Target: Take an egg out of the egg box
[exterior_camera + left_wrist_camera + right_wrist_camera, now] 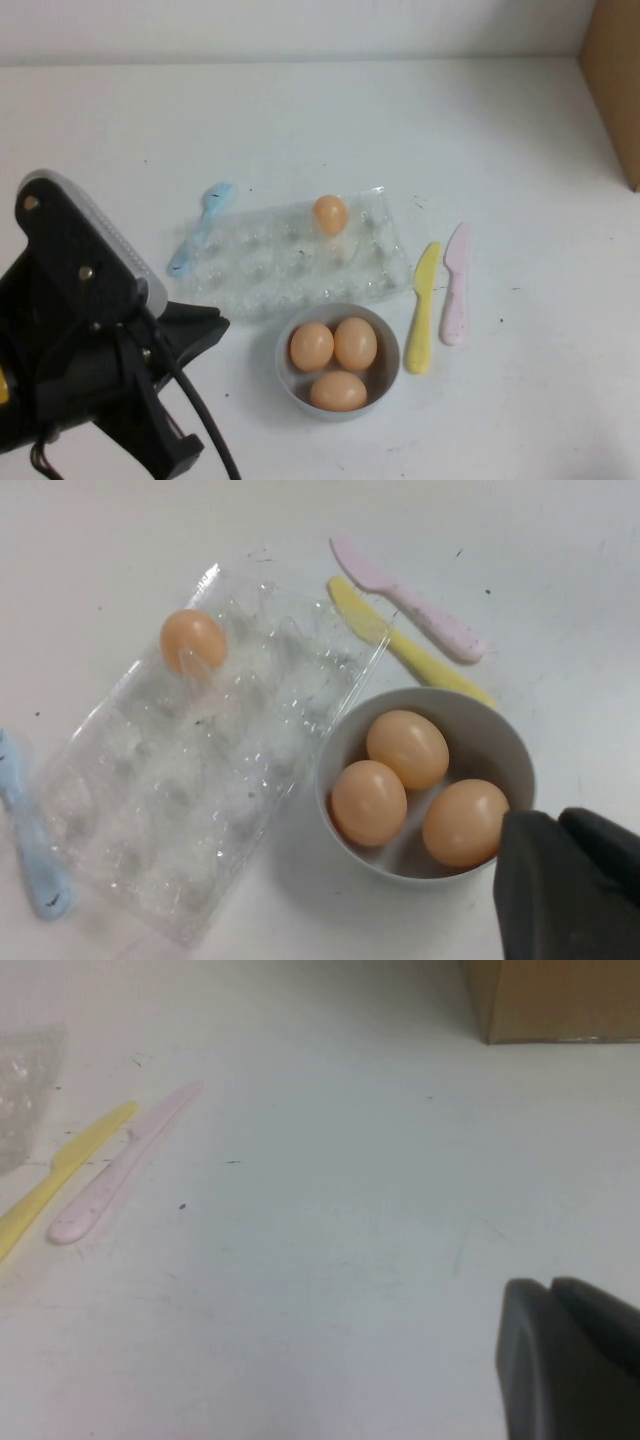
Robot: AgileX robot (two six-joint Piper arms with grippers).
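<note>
Last egg (330,214) sitting in egg box (260,275); three resting in bowl (385,385).
Left gripper (570,880) hovering beside bowl, fingers together, carrying nothing; right gripper (570,1355) parked aside, closed, empty.

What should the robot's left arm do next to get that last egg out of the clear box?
Probably move the left gripper forward over the egg, the only one in the egg box. Three eggs already lie in the bowl. The right gripper sits apart, over bare table.
</note>
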